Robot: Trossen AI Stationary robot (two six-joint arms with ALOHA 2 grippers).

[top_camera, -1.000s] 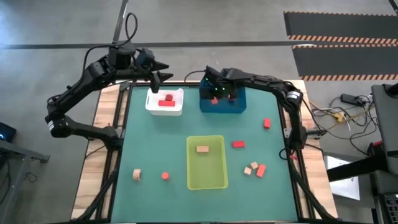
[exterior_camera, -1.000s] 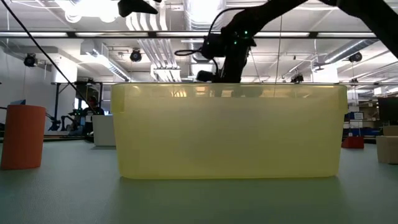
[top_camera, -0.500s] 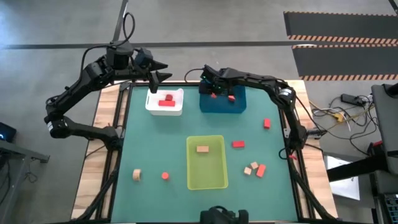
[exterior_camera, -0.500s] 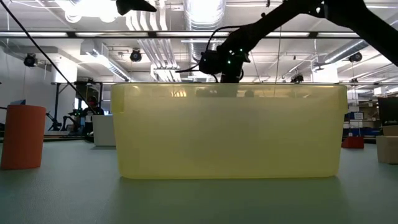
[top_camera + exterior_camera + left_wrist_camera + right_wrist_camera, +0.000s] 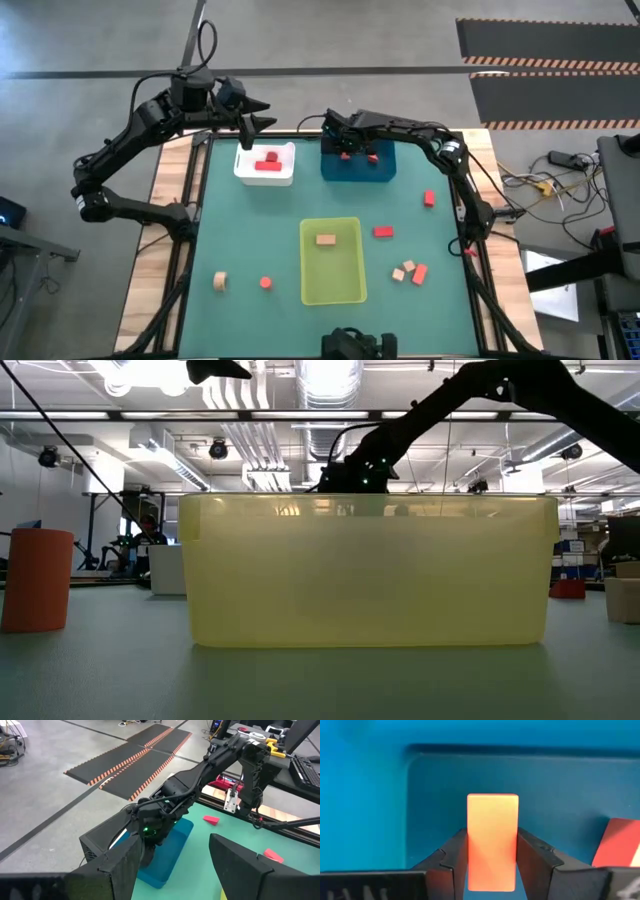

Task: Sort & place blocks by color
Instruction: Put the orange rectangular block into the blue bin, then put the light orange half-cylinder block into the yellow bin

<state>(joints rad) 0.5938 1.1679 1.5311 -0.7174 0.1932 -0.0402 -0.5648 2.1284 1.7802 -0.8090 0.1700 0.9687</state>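
My right gripper [image 5: 492, 870] is inside the blue bin [image 5: 380, 172], near its far-left corner, shut on an orange-red bar block [image 5: 492, 835]. A second orange-red block [image 5: 619, 842] lies in the bin beside it. My left gripper [image 5: 175, 862] hangs open, high above the table's far-left corner by the white bin [image 5: 285, 178], which holds red blocks [image 5: 267, 162]. One tan block [image 5: 326, 239] lies in the yellow-green bin [image 5: 340, 285]. Loose blocks rest on the mat: red [image 5: 429, 198], red [image 5: 383, 232], tan [image 5: 403, 269], red [image 5: 419, 272], tan [image 5: 220, 281], red [image 5: 265, 282]. My right gripper pinches the orange-red bar by its two long sides [image 5: 470, 855], one finger [image 5: 447, 862] on each. The fingers lie along the bar, whose free end sticks out past the fingertips over the bin floor. I cannot tell whether the bar touches the floor.
In the low view the yellow-green bin [image 5: 370, 570] stands close in front and hides most of the table behind it, including the blue bin. An orange-red block [image 5: 35, 580] stands near at the left. The mat's middle strip between the bins is bare.
My right gripper, still shut on the bar, has moved a little toward the blue bin's far-left corner and sunk lower, dropping behind the yellow-green bin's rim in the low view. Still in view is the other orange-red block in the blue bin.
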